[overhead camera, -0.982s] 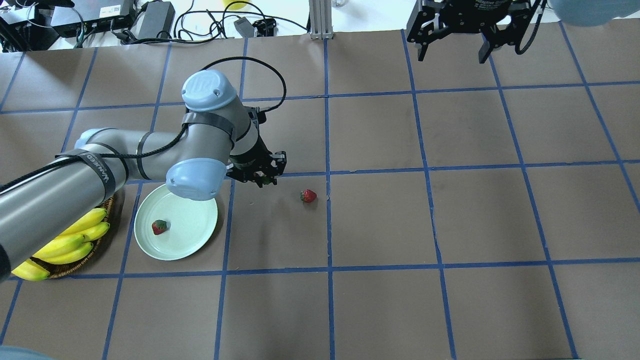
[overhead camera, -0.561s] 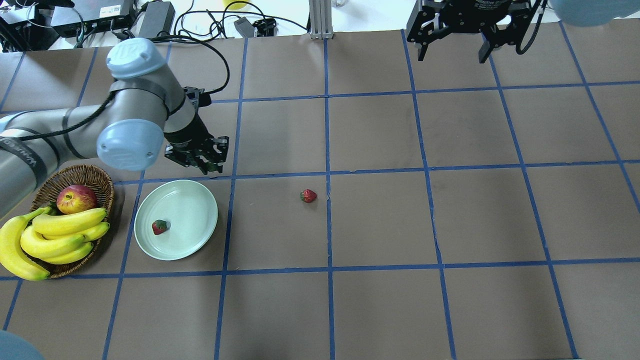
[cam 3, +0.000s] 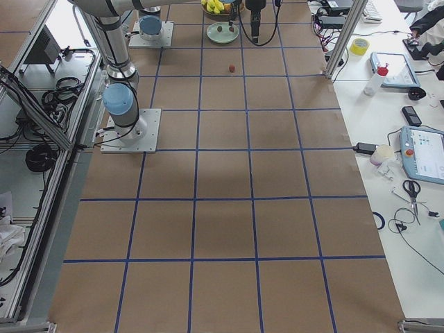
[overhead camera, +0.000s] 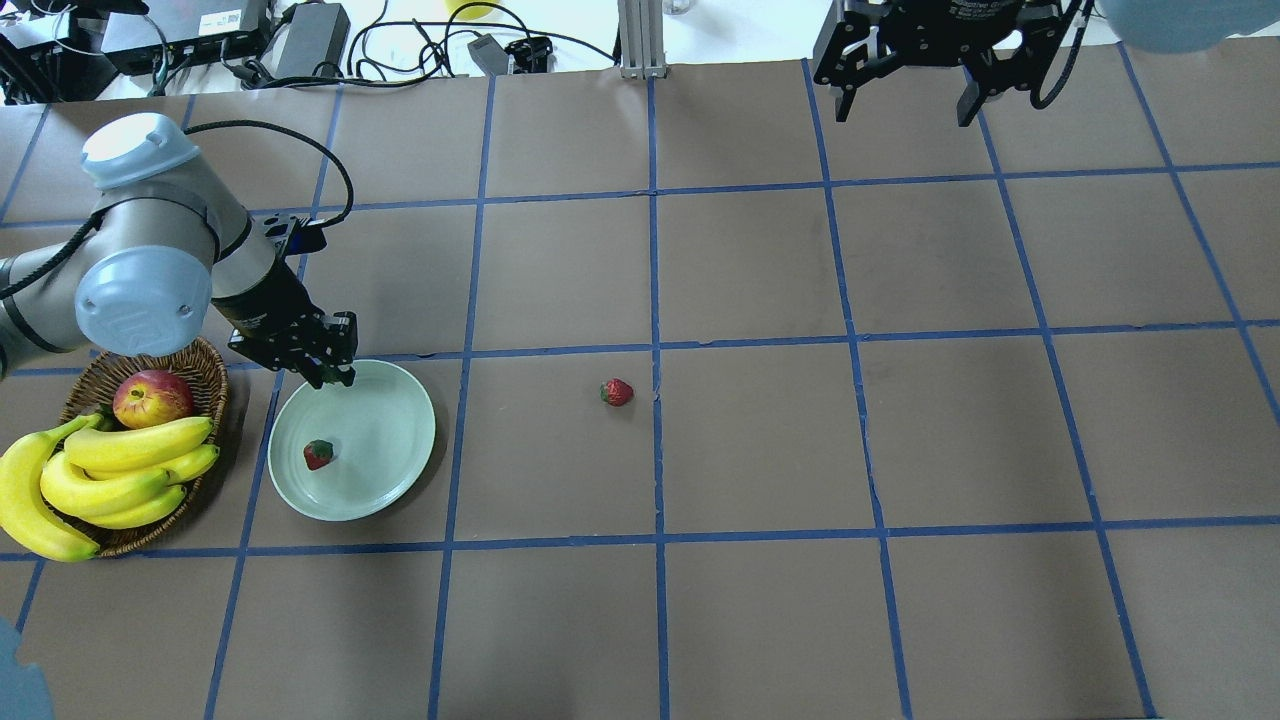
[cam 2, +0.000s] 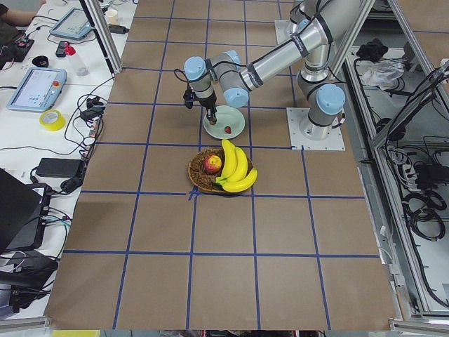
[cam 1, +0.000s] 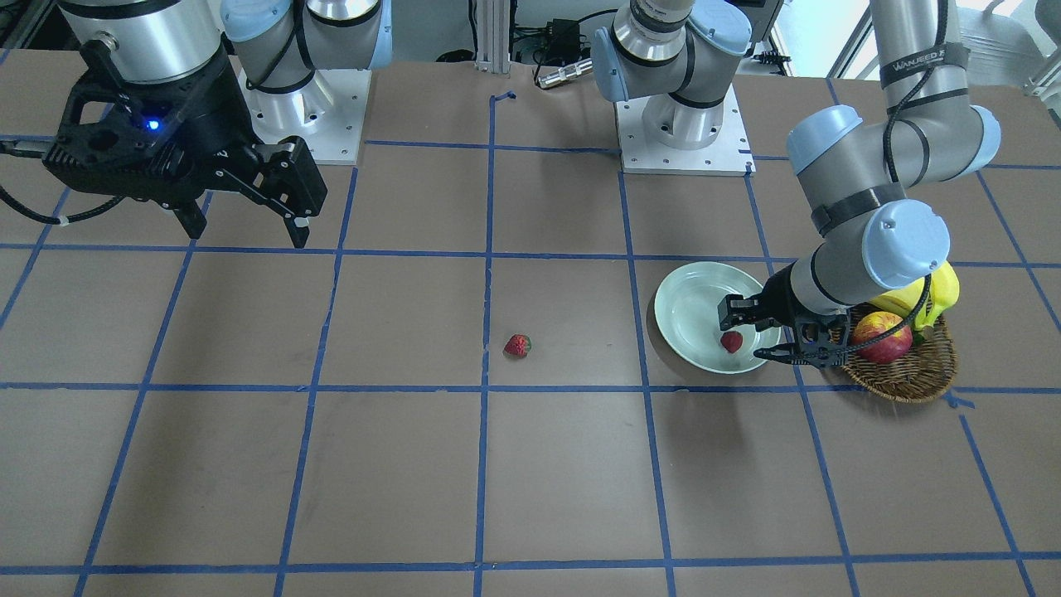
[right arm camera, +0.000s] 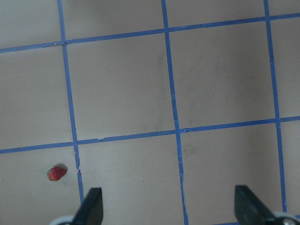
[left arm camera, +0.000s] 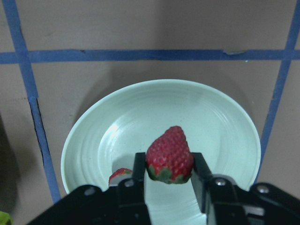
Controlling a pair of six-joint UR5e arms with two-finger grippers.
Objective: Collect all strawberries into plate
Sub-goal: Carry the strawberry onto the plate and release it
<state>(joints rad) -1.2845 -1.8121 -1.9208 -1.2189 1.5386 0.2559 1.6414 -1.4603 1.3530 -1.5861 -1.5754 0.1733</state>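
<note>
The left gripper was closed on one strawberry, pinched between both fingers with the red tip pointing away and the green cap toward the wrist. Seen from overhead, it hung over the plate's rim at about 11 o'clock. In the wrist view the held berry sat above the plate's bowl.

A second strawberry lay inside the plate, toward 8 o'clock from its centre. The third strawberry lay on the brown table at roughly 3 o'clock from the plate, well apart from it and just beside a blue tape line.

The right gripper hung with its fingers spread wide and nothing between them, far off toward 1 o'clock at the table's back edge.

At 9 o'clock from the plate, just beside it, stood the wicker basket with an apple and bananas.
</note>
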